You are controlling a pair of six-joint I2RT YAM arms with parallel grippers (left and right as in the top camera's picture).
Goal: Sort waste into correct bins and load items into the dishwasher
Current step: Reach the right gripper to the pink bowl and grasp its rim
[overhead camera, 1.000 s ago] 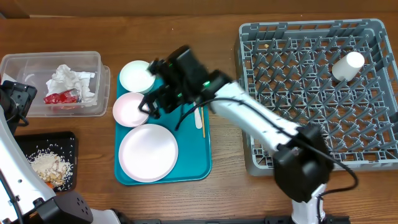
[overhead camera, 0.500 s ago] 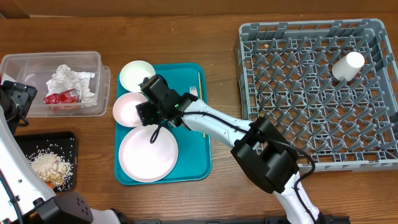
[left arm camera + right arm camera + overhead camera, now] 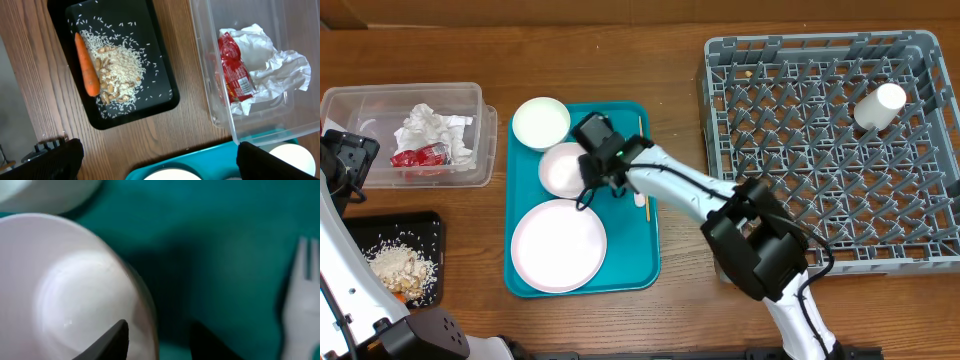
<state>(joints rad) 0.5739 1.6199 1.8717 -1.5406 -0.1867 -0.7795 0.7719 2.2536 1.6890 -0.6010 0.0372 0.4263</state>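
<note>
On the teal tray [image 3: 640, 262], right gripper [image 3: 159, 336] straddles the rim of the pink bowl [image 3: 560, 170]; blurred, clamped or not I cannot tell; left gripper [image 3: 159, 160], beside the tray, stands wide apart, fingertips cut off

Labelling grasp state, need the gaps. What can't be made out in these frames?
- Right tool grip: right wrist view is blurred; fingers straddle the bowl rim, contact unclear. Overhead, the right arm covers it.
- Fork: cut off by the right wrist frame's edge; overhead, the same arm hides most.
- Black tray: overhead, the left arm covers part.
</note>
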